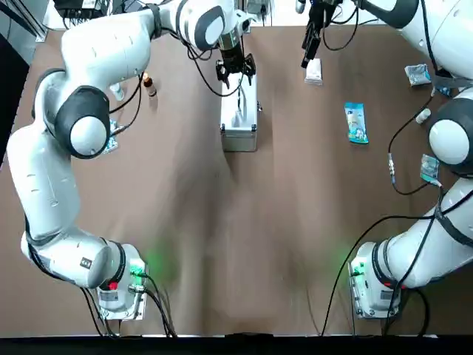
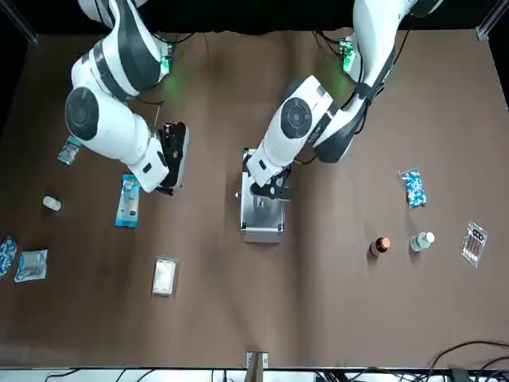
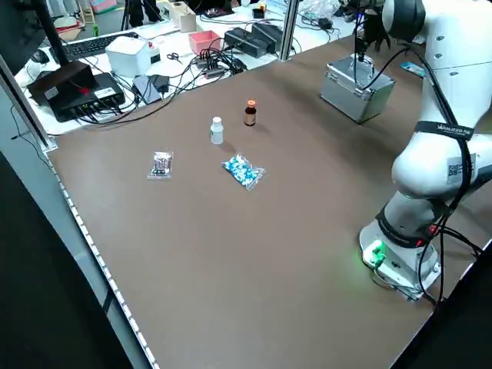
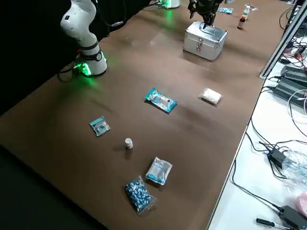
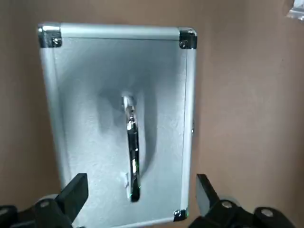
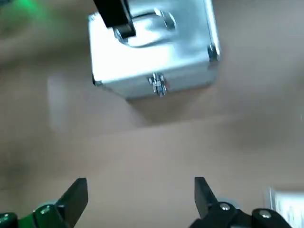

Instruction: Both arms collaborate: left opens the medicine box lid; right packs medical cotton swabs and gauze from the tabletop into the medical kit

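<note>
I have the left gripper (image 5: pixel 137 190) spread wide, hovering just above the closed medicine box lid (image 5: pixel 118 123) of the medical kit (image 1: pixel 239 118), near the middle of the tabletop. The lid looks stiff and slick, so I'd pinch its slim handle (image 5: pixel 131 156). The right gripper (image 6: pixel 137 190), also apart, hangs beside the kit, high over the gauze (image 1: pixel 314 71), light and soft; the medical cotton swabs (image 1: pixel 356 122) lie toward the right edge.

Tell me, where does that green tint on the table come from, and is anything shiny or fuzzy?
Top view: green lamps on both arm bases tint the tabletop nearby. Right side view: both base lamps cast the same glow. Left wrist view: the handle on the medicine box lid glints. Right wrist view: the medical kit looks smeared and washed out.
</note>
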{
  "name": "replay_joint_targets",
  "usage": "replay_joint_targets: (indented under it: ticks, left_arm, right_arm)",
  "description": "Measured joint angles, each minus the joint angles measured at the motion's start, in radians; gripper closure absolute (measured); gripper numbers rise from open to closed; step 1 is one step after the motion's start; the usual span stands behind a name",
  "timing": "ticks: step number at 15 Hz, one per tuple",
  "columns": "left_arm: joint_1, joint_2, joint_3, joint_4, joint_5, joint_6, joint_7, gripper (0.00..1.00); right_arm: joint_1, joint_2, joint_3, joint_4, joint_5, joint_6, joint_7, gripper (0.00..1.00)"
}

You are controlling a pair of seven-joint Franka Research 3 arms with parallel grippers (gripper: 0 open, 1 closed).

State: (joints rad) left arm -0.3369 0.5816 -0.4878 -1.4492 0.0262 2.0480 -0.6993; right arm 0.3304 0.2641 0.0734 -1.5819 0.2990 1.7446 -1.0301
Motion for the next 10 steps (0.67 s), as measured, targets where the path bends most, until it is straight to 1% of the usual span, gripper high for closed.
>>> replay_joint_targets:
  ticks: [1, 2, 3, 4, 6, 10]
  left_arm:
    - [-0.007, 0.008, 0.005, 0.000, 0.001, 0.012, -0.015, 0.00]
    - [-0.012, 0.023, 0.019, 0.001, 0.007, 0.026, -0.038, 0.00]
    - [-0.012, 0.028, 0.029, 0.001, 0.012, 0.030, -0.051, 0.00]
    - [-0.012, 0.028, 0.029, 0.001, 0.012, 0.030, -0.051, 0.00]
    - [-0.012, 0.032, 0.049, 0.003, 0.013, 0.031, -0.066, 0.00]
    - [-0.031, 0.049, 0.052, 0.004, 0.038, 0.031, -0.070, 0.01]
  right_arm:
    - [-0.005, 0.007, -0.001, -0.010, 0.045, 0.025, -0.063, 0.01]
    - [-0.015, 0.021, -0.002, -0.042, 0.129, 0.096, -0.189, 0.01]
    - [-0.019, 0.029, -0.002, -0.065, 0.171, 0.135, -0.248, 0.01]
    - [-0.019, 0.029, -0.002, -0.065, 0.171, 0.135, -0.248, 0.01]
    - [-0.021, 0.055, -0.002, -0.122, 0.270, 0.199, -0.385, 0.01]
    - [-0.023, 0.118, -0.003, -0.175, 0.434, 0.281, -0.577, 0.01]
